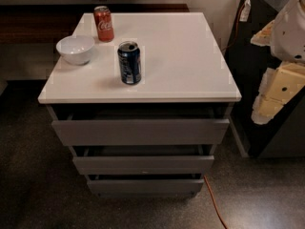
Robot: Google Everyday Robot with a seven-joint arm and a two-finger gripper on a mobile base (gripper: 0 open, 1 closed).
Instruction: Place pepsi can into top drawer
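**Gripper.** The gripper (pixel 272 98) is at the right edge of the view, to the right of the cabinet and level with its front edge. Its cream-yellow parts hang below the white arm (pixel 291 26), which enters from the upper right corner. Whether the gripper is open or closed cannot be told from this view. It has hold of nothing that can be seen, and it touches neither the cabinet nor anything on it. Behind it stands a dark unit (pixel 281 137).

**Pepsi can.** The pepsi can (pixel 129 62) stands upright on the white cabinet top (pixel 190 56), left of centre and towards the front edge. It is well apart from the gripper.

**Other items on the top.** A white bowl (pixel 75 49) sits near the left edge, behind and to the left of the pepsi can. A red cola can (pixel 103 24) stands upright near the back left corner, just behind the bowl. The three items do not touch.

**Drawers.** The top drawer (pixel 140 131) lies directly under the white top. Its grey front is the tallest of the three, and a dark gap shows above its upper edge. Its inside is not visible. The middle drawer (pixel 143 164) and the bottom drawer (pixel 143 185) sit below it, each narrower in view than the one above, each with a dark gap above its front.

**Floor.** An orange cable (pixel 215 203) runs across the dark speckled floor (pixel 33 185) from the cabinet's lower right corner to the bottom edge of the view.
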